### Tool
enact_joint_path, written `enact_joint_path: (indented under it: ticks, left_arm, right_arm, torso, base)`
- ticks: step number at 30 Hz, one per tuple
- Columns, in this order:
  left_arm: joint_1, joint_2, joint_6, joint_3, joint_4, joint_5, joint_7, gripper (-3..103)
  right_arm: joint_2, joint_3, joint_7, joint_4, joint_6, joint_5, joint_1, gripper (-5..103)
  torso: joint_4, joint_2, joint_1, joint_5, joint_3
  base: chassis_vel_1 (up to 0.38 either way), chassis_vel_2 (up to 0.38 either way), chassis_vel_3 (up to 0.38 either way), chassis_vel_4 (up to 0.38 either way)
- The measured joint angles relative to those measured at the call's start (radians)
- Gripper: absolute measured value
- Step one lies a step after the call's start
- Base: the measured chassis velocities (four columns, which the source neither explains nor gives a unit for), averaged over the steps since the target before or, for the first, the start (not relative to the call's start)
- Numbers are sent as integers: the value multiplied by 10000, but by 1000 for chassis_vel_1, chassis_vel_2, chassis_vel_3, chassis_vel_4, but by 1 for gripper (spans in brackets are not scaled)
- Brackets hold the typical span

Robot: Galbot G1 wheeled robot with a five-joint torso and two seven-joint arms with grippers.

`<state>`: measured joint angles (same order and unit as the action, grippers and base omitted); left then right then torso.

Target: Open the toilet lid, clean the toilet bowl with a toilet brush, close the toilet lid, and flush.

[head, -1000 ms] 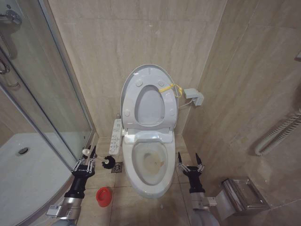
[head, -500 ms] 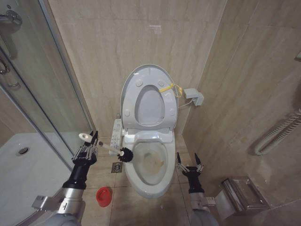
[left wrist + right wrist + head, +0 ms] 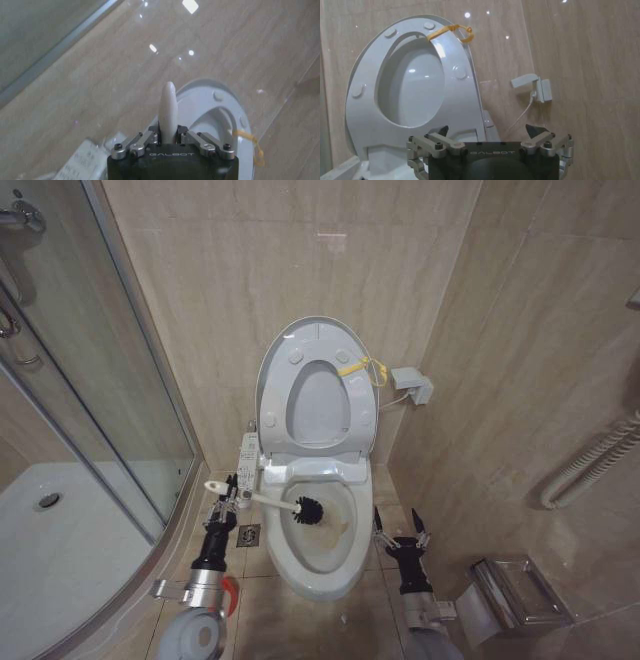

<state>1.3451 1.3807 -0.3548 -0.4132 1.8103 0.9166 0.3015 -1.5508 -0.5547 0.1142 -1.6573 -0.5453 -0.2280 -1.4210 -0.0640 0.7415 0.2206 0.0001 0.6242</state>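
Observation:
The toilet lid (image 3: pixel 318 408) and the ring seat (image 3: pixel 318 343) both stand raised against the back wall. Below them the toilet bowl (image 3: pixel 322 532) lies uncovered, its inside beige-stained. My left gripper (image 3: pixel 229 498) is at the bowl's left rim, shut on the white handle of the toilet brush (image 3: pixel 262 500). The handle lies nearly level and its dark bristle head (image 3: pixel 308 509) hangs over the bowl. In the left wrist view the handle (image 3: pixel 169 107) sticks out between the closed fingers of the left gripper (image 3: pixel 170 135). My right gripper (image 3: pixel 400 525) (image 3: pixel 487 131) waits open to the right of the bowl.
The red brush holder (image 3: pixel 231 592) sits on the floor, half hidden behind my left arm. A white button panel (image 3: pixel 247 468) and a floor drain (image 3: pixel 248 536) lie left of the bowl. Glass shower wall (image 3: pixel 100 380) and tray (image 3: pixel 50 550) at left; metal box (image 3: pixel 515 590) low right.
My left arm has swung right with the brush: its head went from the floor beside the drain, across the rim, to above the bowl. The right arm stayed put.

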Motion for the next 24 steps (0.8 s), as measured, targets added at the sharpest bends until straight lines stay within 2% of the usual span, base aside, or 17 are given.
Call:
enact_joint_path:
  ticks: [6,12,14,16,24]
  left_arm:
    - [-461,227,-105,262,-1019,28,300,20]
    - [-1305,438,-341,726,-2536,-444,490,20]
    - [-1387,445,-359,771,-2664,-486,505,20]
    - [-1855,486,-478,989,-3419,-657,557,20]
    - [-2687,726,-504,1071,-4585,-960,633,20]
  right_arm:
    - [-21,6,1,60,-5,10,35,100]
    - [-72,30,7,238,-24,47,137,100]
    - [-72,30,9,245,-27,48,139,100]
    - [-78,28,12,295,-39,49,152,100]
    - [-1,196,81,601,-38,50,365,100]
  torso:
    - [1,0,0,1,0]
    - [-1,0,0,0,0]
    - [0,0,0,0,0]
    - [-1,0,0,0,0]
    - [1,0,0,0,0]
  base:
    - [0,0,0,0]
    - [0,0,0,0]
    - [0,0,0,0]
    - [0,0,0,0]
    - [0,0,0,0]
